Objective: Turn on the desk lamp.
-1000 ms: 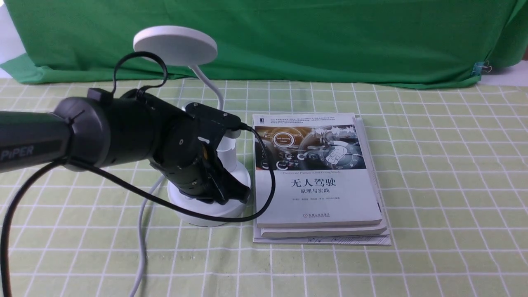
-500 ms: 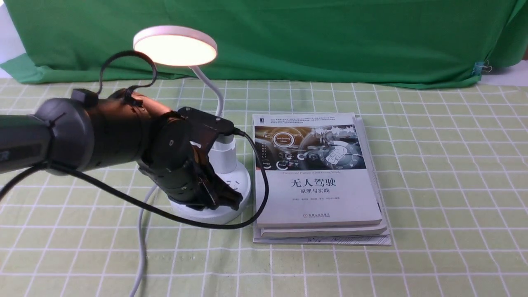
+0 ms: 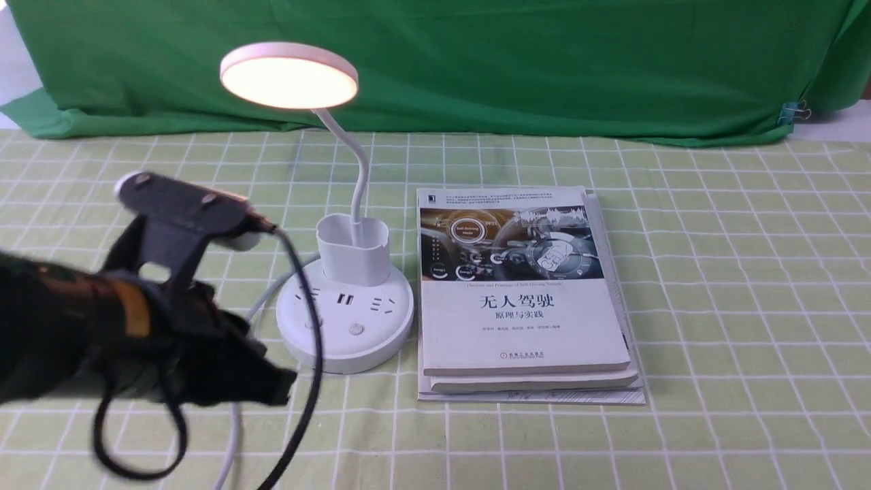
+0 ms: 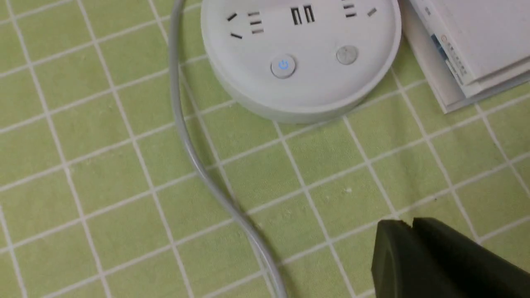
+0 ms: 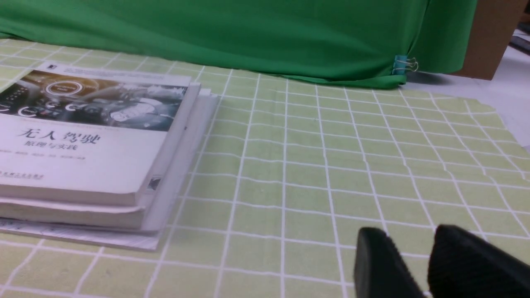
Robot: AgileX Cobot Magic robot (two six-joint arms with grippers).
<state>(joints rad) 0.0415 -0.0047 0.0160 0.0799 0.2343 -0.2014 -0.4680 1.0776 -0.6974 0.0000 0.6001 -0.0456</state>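
In the front view, the desk lamp [image 3: 343, 313] stands upright on the surface [image 3: 714, 306], left of a stack of books [image 3: 524, 327]. Its flat round head glows warm white above a bent white gooseneck. The round white base has sockets and two buttons. The cup-like holder [image 3: 354, 255] on the base has the gooseneck rising from it; its lower inside is hidden. The left claw [image 3: 272, 391] is near the base, apart from it.

The left wrist view shows the base beside the books, one button bearing a lit blue power symbol, and a pale cord [image 4: 215, 188] running over the checked cloth. The left claw's fingers are together, closed on nothing.

In the right wrist view, the right claw [image 5: 408, 248] has its fingers parted, open with nothing between them, and the books lie well apart from it.
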